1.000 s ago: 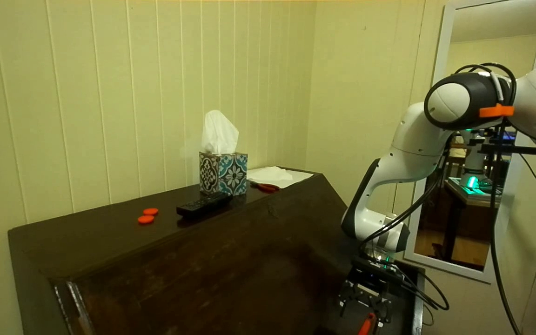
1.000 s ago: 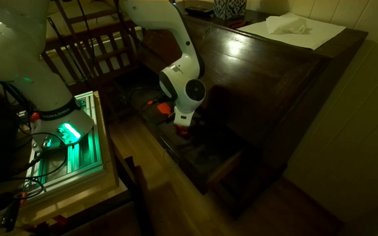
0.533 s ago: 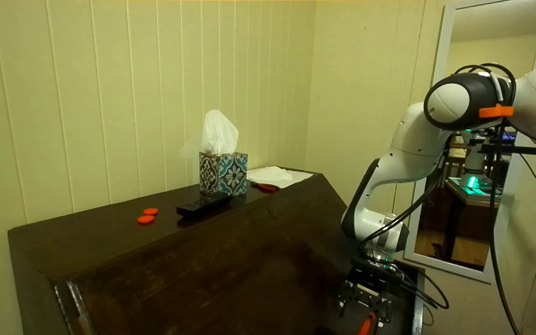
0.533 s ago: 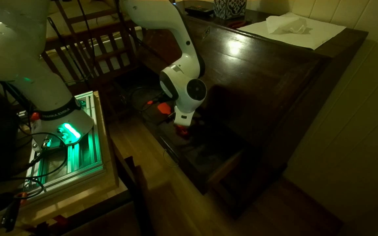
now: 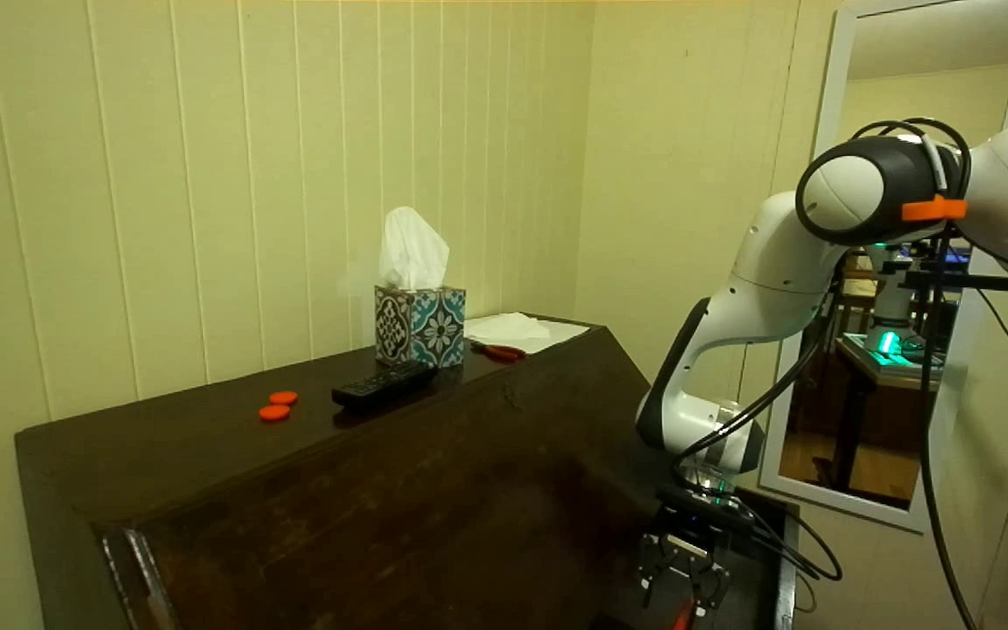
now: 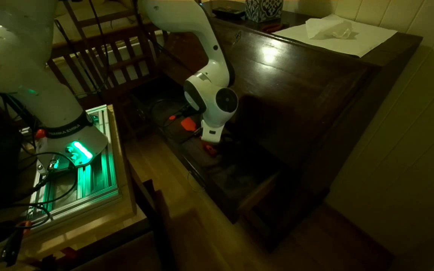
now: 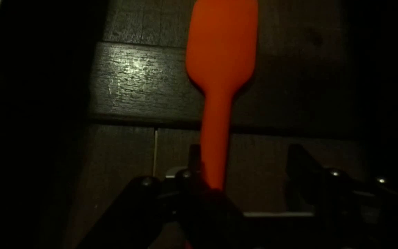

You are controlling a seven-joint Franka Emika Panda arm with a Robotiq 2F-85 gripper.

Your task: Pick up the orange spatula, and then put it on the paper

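Released, the gripper (image 7: 244, 157) points down over a pulled-out drawer (image 6: 236, 178), its fingers (image 7: 299, 162) set well apart. Seen from the wrist, the handle of the orange spatula (image 7: 218, 97) runs between the fingertips, just beside the finger on the left of that view; whether they touch, I cannot tell. A wide gap separates the handle from the finger on the right. The blade points toward the top of the wrist view, and lower down the gripper's dark parts hide part of the handle.

In an exterior view the blade shows bright in the drawer, beside the end of the white arm (image 6: 217, 71). A small orange spot (image 6: 172, 117) near it is too small to name, and a red shape (image 6: 210, 148) just below the arm's end is too dark to make out.

The paper (image 6: 364, 40) lies flat on top of the dark wooden table (image 5: 163, 451), well apart from the spatula, with a crumpled white sheet (image 6: 328, 29) on it. A red-handled tool (image 5: 504, 353) rests just beside the paper, near a patterned tissue box (image 5: 421, 328) with a white tuft (image 5: 414, 249) standing out of its top. A black remote (image 5: 384, 385) lies in front of the box, and two orange discs (image 5: 275, 413) sit close together near the remote.
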